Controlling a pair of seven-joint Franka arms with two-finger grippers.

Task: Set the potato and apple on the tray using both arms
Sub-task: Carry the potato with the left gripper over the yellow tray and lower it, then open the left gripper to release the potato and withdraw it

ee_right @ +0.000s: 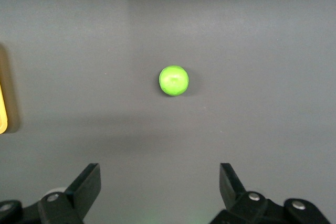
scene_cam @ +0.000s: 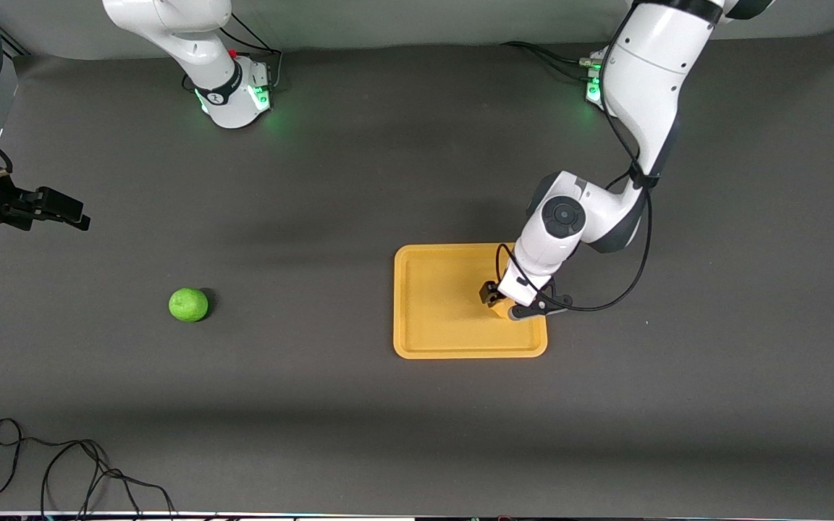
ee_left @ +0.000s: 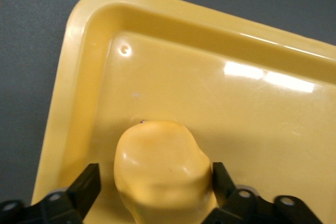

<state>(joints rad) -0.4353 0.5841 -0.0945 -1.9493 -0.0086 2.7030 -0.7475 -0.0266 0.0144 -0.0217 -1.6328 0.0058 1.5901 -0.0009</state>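
Loose black cable point(scene_cam: 62, 470) nearest; left pincer point(scene_cam: 504, 304) released around potato point(ee_left: 160, 174) on tray point(scene_cam: 431, 347); right pincer point(ee_right: 160, 192) released above apple point(scene_cam: 188, 305).

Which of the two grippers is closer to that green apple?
Right. The right gripper hangs open above the table with the apple apart from it, while the left gripper is at the tray around the potato.

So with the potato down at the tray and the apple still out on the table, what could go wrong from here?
1. The potato sits near the tray's rim, between the left gripper's fingers; released carelessly, this lumpy piece might roll against the rim or be dragged as the gripper lifts.
2. The apple is round and lies on bare table; the open right gripper, high above it, may nudge it into rolling if it descends off-centre.
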